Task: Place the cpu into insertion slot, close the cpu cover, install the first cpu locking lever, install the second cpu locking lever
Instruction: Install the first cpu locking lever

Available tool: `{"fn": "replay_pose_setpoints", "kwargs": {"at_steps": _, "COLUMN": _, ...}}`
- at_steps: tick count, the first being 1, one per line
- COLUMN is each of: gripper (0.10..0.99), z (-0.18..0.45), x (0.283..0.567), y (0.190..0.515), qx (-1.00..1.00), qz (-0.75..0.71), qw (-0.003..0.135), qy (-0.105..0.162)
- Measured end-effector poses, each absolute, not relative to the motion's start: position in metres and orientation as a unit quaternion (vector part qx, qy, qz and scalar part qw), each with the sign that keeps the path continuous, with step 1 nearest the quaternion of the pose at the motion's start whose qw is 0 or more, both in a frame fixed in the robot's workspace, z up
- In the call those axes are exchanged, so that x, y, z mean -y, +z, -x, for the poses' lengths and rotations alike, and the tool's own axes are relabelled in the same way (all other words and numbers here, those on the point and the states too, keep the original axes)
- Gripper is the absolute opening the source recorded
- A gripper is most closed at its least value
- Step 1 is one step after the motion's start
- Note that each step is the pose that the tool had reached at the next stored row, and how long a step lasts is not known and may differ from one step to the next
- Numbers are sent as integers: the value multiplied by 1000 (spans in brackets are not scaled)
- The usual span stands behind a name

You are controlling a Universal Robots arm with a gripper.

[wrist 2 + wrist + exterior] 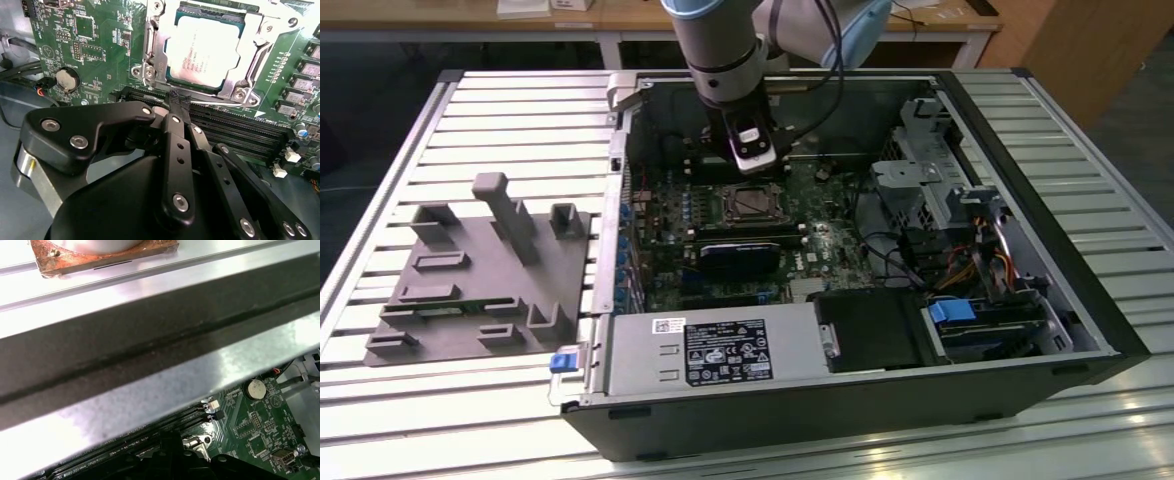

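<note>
Though closed, pincer (178, 100) near cpu (205, 50).

- Slatted pale metal counter (400, 420), carrying everything below.
- Open black computer case (854, 415), lying on its side on the counter.
- Grey moulded plastic fixture plate with upright posts (480, 275), flat on the counter just beside the case, on the exterior view's left.
- Silver-grey power supply box with a black label (640, 355), inside the case along the wall nearest the camera.
- Small blue plastic latch (563, 361), at the box's outer corner.
- Green circuit board (100, 40), bearing a round silver coin battery (66, 79) and long black memory slots (235, 132).
- Orange and dark cables (974, 265), beside the drive cage on the exterior view's right.
</note>
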State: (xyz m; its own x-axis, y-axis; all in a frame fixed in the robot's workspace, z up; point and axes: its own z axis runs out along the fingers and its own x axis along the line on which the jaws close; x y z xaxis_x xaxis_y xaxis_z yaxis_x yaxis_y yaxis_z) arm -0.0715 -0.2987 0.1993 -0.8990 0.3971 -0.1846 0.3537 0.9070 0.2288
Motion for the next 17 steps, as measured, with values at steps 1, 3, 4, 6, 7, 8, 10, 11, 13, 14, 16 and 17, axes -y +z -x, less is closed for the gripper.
{"fn": "replay_pose_setpoints", "kwargs": {"at_steps": 1, "gripper": 102, "z": 71, "x": 299, "y": 199, "qx": -970, "qz": -193, "qw": 114, "qy": 95}}
{"fn": "replay_pose_setpoints", "kwargs": {"at_steps": 3, "gripper": 102, "z": 71, "x": 299, "y": 199, "qx": -970, "qz": -193, "qw": 114, "qy": 95}}
{"fn": "replay_pose_setpoints", "kwargs": {"at_steps": 4, "gripper": 102, "z": 71, "x": 299, "y": 199, "qx": -970, "qz": -193, "qw": 114, "qy": 95}}
{"fn": "replay_pose_setpoints", "kwargs": {"at_steps": 6, "gripper": 102, "z": 71, "x": 299, "y": 199, "qx": -970, "qz": -192, "qw": 114, "qy": 95}}
{"fn": "replay_pose_setpoints", "kwargs": {"at_steps": 7, "gripper": 102, "z": 71, "x": 299, "y": 199, "qx": -970, "qz": -191, "qw": 114, "qy": 95}}
{"fn": "replay_pose_setpoints", "kwargs": {"at_steps": 8, "gripper": 102, "z": 71, "x": 299, "y": 199, "qx": -970, "qz": -191, "qw": 114, "qy": 96}}
{"fn": "replay_pose_setpoints", "kwargs": {"at_steps": 10, "gripper": 102, "z": 71, "x": 299, "y": 199, "qx": -970, "qz": -191, "qw": 114, "qy": 96}}
{"fn": "replay_pose_setpoints", "kwargs": {"at_steps": 11, "gripper": 102, "z": 71, "x": 299, "y": 199, "qx": -970, "qz": -191, "qw": 114, "qy": 96}}
{"fn": "replay_pose_setpoints", "kwargs": {"at_steps": 13, "gripper": 102, "z": 71, "x": 299, "y": 199, "qx": -970, "qz": -190, "qw": 114, "qy": 95}}
{"fn": "replay_pose_setpoints", "kwargs": {"at_steps": 14, "gripper": 102, "z": 71, "x": 299, "y": 199, "qx": -970, "qz": -190, "qw": 114, "qy": 96}}
{"fn": "replay_pose_setpoints", "kwargs": {"at_steps": 16, "gripper": 102, "z": 71, "x": 299, "y": 199, "qx": -970, "qz": -190, "qw": 114, "qy": 96}}
{"fn": "replay_pose_setpoints", "kwargs": {"at_steps": 17, "gripper": 102, "z": 71, "x": 299, "y": 199, "qx": -970, "qz": -190, "qw": 114, "qy": 96}}
